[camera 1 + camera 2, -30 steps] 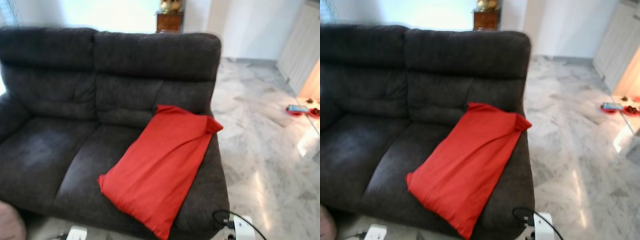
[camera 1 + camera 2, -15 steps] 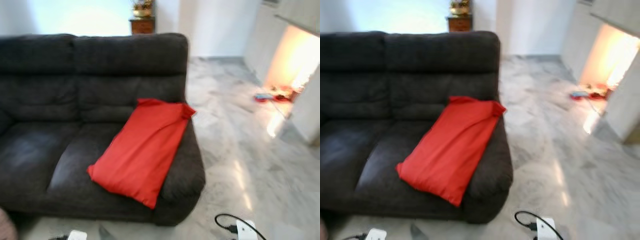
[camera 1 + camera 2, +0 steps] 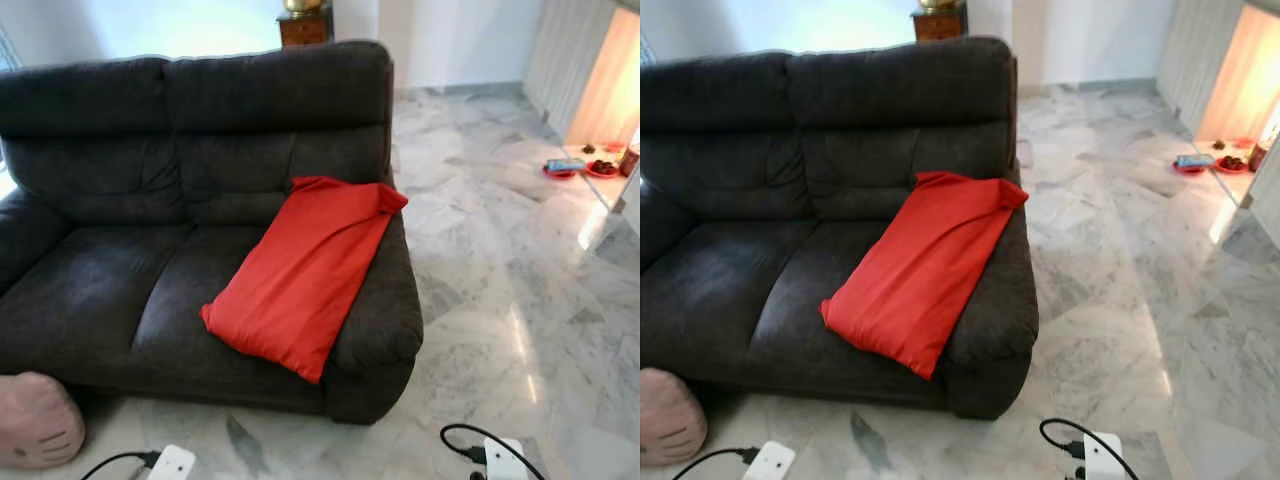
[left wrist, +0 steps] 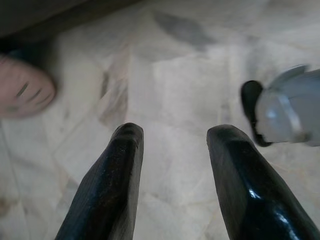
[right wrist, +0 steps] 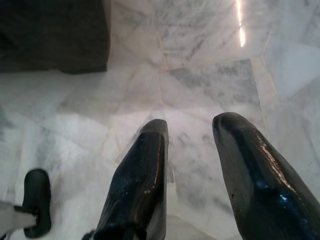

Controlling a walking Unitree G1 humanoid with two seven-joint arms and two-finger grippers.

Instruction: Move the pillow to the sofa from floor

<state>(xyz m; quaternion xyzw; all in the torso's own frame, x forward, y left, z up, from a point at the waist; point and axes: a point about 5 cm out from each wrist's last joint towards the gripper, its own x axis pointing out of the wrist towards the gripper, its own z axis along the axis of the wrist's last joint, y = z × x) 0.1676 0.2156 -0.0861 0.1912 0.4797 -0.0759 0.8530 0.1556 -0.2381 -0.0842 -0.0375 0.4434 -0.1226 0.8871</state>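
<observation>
Currently the red pillow (image 3: pixel 300 270) lies on the sofa (image 3: pixel 120 200), leaning against its right armrest. Left gripper (image 4: pixel 172 150) and right gripper (image 5: pixel 192 137) hang released above the floor (image 3: pixel 500 260).

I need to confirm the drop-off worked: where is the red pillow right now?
In the eye views, the red pillow lies on the dark sofa, slanted across its right seat cushion and leaning up against the right armrest.

Red pillow (image 3: pixel 305 270) on dark sofa (image 3: pixel 110 250)
</observation>
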